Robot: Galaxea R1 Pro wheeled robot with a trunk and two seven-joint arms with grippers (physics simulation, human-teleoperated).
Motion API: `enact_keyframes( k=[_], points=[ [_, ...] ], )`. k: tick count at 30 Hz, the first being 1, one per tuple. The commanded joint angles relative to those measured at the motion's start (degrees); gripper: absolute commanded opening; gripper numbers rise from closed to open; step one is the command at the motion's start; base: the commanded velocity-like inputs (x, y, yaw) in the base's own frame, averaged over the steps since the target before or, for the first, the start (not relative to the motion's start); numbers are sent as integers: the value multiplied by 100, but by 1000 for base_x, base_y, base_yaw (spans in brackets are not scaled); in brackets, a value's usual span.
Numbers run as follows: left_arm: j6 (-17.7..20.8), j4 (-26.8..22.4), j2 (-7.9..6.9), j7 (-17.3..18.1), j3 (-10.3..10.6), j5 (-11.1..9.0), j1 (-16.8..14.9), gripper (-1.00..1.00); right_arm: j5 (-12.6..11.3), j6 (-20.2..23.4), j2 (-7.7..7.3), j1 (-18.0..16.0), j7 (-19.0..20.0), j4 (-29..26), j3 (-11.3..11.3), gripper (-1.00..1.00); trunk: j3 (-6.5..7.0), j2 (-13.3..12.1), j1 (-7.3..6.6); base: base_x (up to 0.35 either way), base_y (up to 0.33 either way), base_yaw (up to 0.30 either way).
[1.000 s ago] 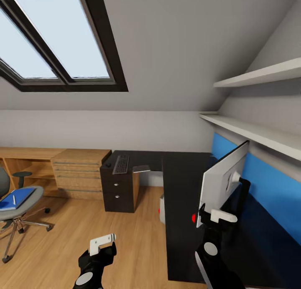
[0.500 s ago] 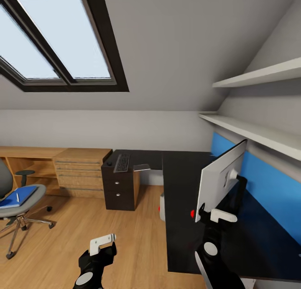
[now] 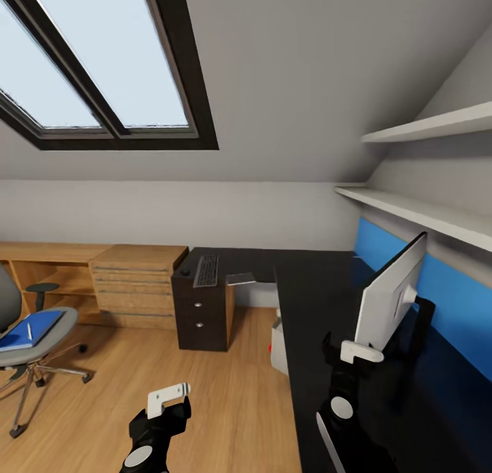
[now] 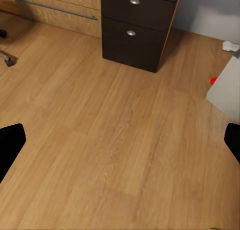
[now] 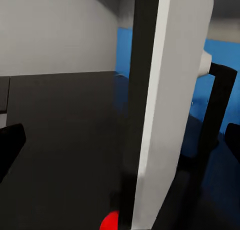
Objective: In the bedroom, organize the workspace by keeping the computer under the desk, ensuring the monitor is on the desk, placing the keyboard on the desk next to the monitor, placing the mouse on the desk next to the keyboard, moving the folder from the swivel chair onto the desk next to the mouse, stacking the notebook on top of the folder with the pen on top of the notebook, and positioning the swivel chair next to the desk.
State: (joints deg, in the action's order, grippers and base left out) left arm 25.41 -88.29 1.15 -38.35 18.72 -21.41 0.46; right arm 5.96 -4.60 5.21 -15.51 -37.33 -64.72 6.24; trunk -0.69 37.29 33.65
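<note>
The monitor (image 3: 393,295) stands on the black desk (image 3: 321,302), white back toward me, in front of the blue wall panel. My right gripper (image 3: 352,353) is open at its near lower edge, and the monitor's edge (image 5: 165,105) lies between the fingers (image 5: 10,145). The keyboard (image 3: 206,271) and the mouse (image 3: 184,271) lie on the desk's far wing. The computer (image 3: 280,346) sits under the desk. At the left, the swivel chair (image 3: 48,333) carries the blue folder (image 3: 37,324) with the pen (image 3: 29,331) on it. I cannot make out the notebook. My left gripper (image 3: 167,396) hangs open over the floor.
A light wood drawer unit (image 3: 133,285) and low shelf line the back wall. The desk's drawers (image 4: 135,30) and the computer's corner (image 4: 227,88) lie ahead of the left gripper. Two white shelves (image 3: 424,217) overhang the desk. A small grey flat piece (image 3: 240,279) lies beside the keyboard.
The whole picture has shifted, so the camera moved: the desk and monitor now sit further right and nearer. Both arms keep their places in the view.
</note>
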Motion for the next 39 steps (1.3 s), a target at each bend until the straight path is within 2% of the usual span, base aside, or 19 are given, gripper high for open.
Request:
enact_keyframes(
  k=[1,25,34,39],
  points=[
    [13,-8,-1,-38,5,-43,-2,100,25,-3,0,-4,-28,6,4,100,-7,7,4,172,15,0],
    [16,-4,-1,-67,8,-39,-2,100,28,50,-69,-10,-34,112,-104,100,-7,7,4,78,1,0],
    [16,-4,-1,-67,8,-37,-2,100,27,68,-89,-13,-38,117,-380,100,-7,7,4,2,0,0],
    [16,-4,-1,-67,8,-37,-2,100,23,99,-94,-15,-31,141,-416,100,-7,7,4,0,0,0]
  ],
)
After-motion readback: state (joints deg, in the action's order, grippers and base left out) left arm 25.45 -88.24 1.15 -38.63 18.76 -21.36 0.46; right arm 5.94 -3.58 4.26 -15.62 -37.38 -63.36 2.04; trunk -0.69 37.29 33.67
